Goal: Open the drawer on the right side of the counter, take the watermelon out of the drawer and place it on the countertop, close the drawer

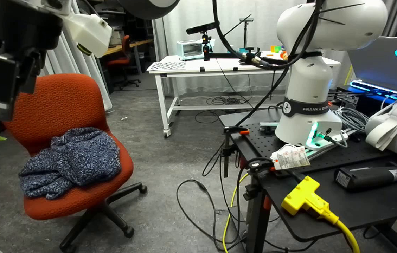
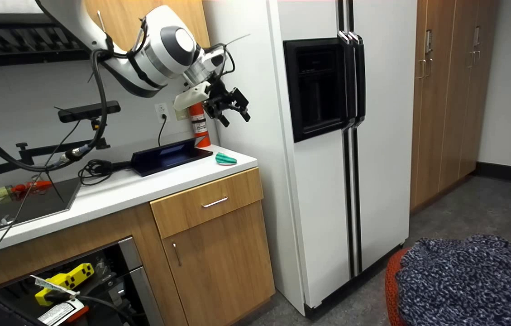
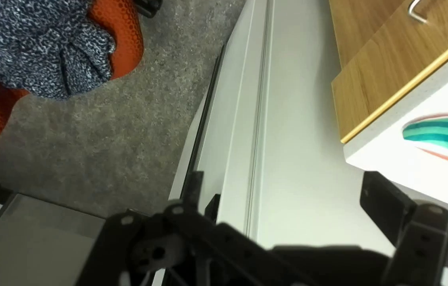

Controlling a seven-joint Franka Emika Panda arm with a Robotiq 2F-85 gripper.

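The drawer is closed under the right end of the white countertop. It has a tan wood front and a silver handle. Its front also shows at the upper right of the wrist view; its inside is hidden. The watermelon, a green-and-teal striped slice with a white and pink edge, lies on the countertop above the drawer. It is cut off at the right edge of the wrist view. My gripper is open and empty, above the counter's right end, beside the fridge; its fingers are wide apart in the wrist view.
A tall white fridge stands right of the counter. A dark flat screen and a red fire extinguisher are at the back of the countertop. A black cooktop lies left. An orange chair holds a dark knitted garment.
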